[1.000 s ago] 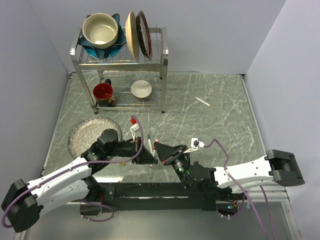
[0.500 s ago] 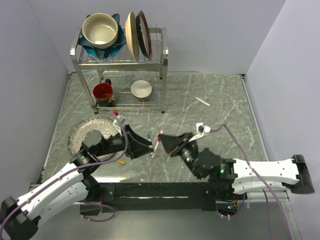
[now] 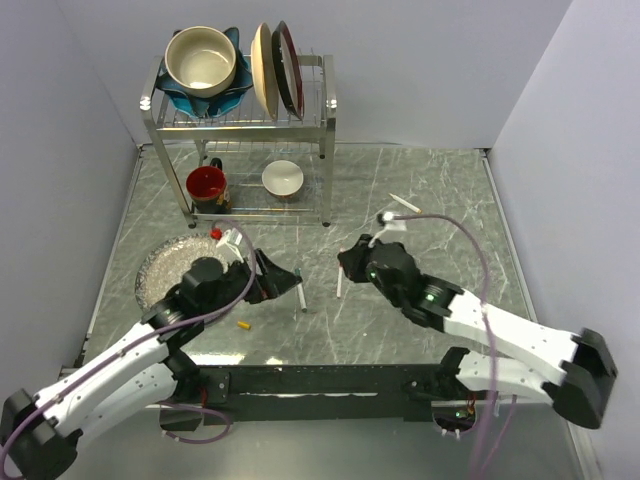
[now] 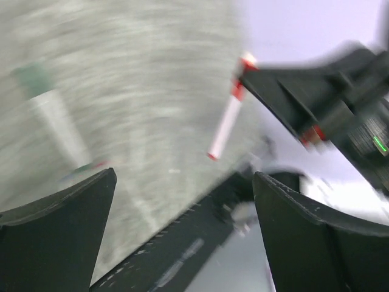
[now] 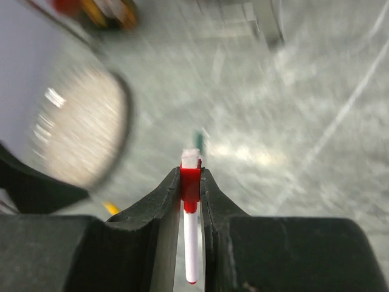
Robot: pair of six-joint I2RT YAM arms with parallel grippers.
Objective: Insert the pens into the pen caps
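Pens: the red-capped pen (image 5: 191, 243) is clamped in the right gripper (image 3: 346, 268), with the jaws pinching it at the cap end and the barrel off the marble table (image 3: 440, 250). The left gripper (image 3: 287, 284) has its jaws wide apart and holds nothing. The green-tipped pen (image 3: 301, 297) lies on the table just beside its fingertips. The third pen (image 3: 405, 203) lies well apart, on the far right. The yellow-orange cap (image 3: 241, 324) is loose near the glitter plate (image 3: 160, 270).

No readable text or labels anywhere.
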